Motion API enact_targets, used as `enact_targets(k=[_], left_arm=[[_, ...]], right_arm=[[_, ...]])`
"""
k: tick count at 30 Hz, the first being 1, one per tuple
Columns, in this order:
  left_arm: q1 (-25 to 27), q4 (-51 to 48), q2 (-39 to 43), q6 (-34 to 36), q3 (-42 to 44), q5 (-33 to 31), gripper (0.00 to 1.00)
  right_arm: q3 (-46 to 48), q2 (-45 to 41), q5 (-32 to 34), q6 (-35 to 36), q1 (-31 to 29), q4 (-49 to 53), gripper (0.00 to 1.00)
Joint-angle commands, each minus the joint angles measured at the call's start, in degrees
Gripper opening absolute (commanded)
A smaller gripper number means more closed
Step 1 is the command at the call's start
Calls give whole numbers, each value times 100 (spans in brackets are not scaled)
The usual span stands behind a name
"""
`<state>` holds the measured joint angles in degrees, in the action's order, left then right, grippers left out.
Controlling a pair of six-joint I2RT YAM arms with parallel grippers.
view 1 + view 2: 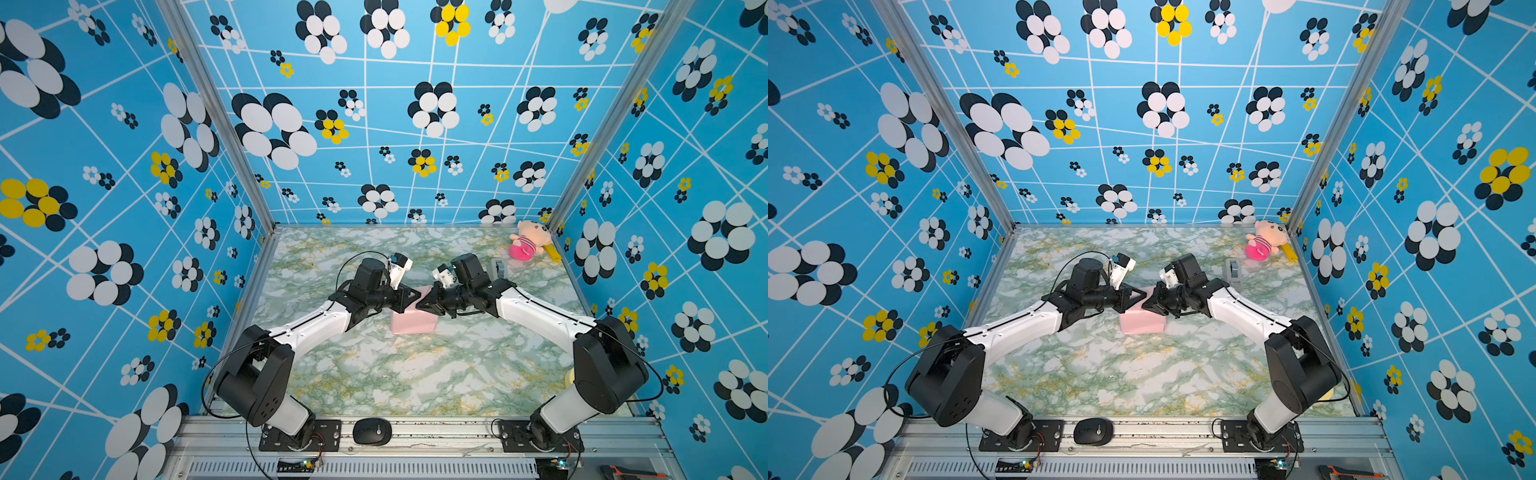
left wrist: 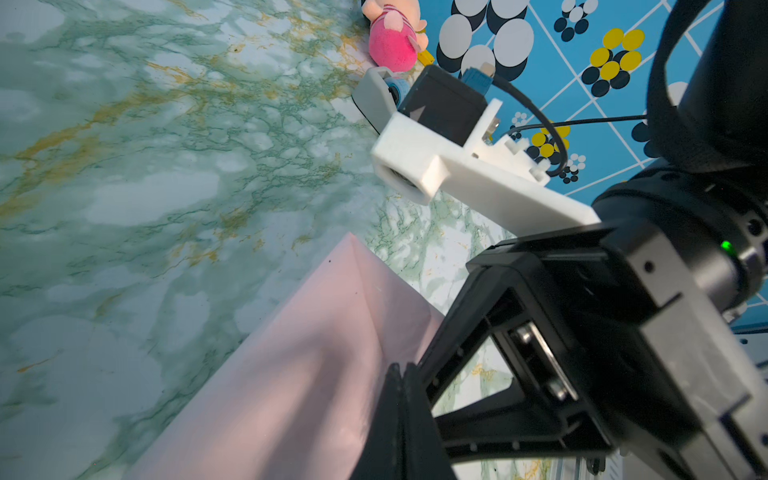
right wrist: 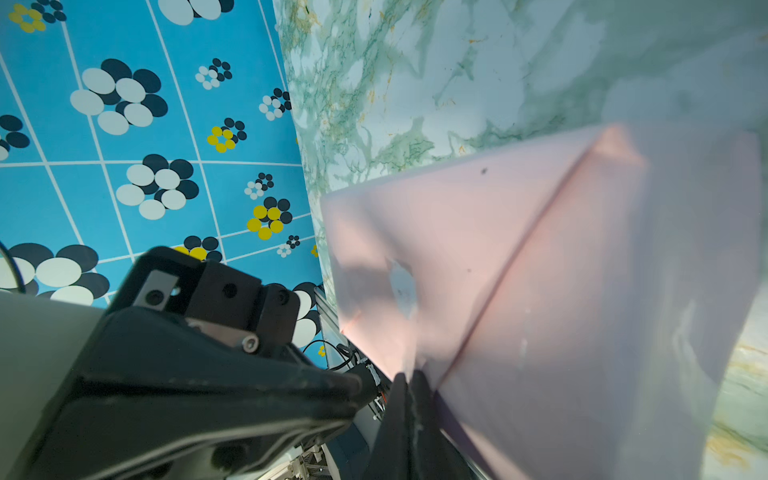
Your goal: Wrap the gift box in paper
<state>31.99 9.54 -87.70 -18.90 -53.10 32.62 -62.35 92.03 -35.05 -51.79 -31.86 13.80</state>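
The paper (image 1: 413, 322) shows its pale pink face and is folded up around a squarish shape at mid-table. It appears in both top views (image 1: 1142, 324) and rises to a creased ridge in the wrist views (image 2: 291, 374) (image 3: 540, 291). The gift box is hidden under it. My left gripper (image 1: 417, 296) (image 2: 402, 370) and right gripper (image 1: 420, 306) (image 3: 409, 380) meet tip to tip over the top of the wrapped shape. Both have their jaws pressed together, and the paper's ridge runs right into each pair of tips.
A pink plush toy (image 1: 528, 245) and a yellow item (image 1: 553, 253) lie in the back right corner. A grey tape dispenser (image 1: 498, 268) stands just behind my right arm. A black mouse (image 1: 372, 432) rests on the front rail. Patterned walls close three sides.
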Motion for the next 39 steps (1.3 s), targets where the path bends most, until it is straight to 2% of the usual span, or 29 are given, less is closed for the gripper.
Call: enact_targets(k=[1,10,19,23,29,39], left_arm=[[36,238,-118,-64,-148,156,4],[36,410,-506,-118,-153,235,4],[36,348,-538,19,203,2,3],[36,323,-538,155,491,-186,4],[36,425,-607,232,805,-311,4],[43,633,-896,202,799,-250,3]], right_arm=[[36,263,371,143,-27,870,0],[-67,298,402,187,-31,1028,0],[-224,290,446,189,-31,1159,0],[-278,211,472,118,-31,1177,8],[-335,61,523,46,-27,1215,13],[-634,-535,864,161,-29,1861,17]])
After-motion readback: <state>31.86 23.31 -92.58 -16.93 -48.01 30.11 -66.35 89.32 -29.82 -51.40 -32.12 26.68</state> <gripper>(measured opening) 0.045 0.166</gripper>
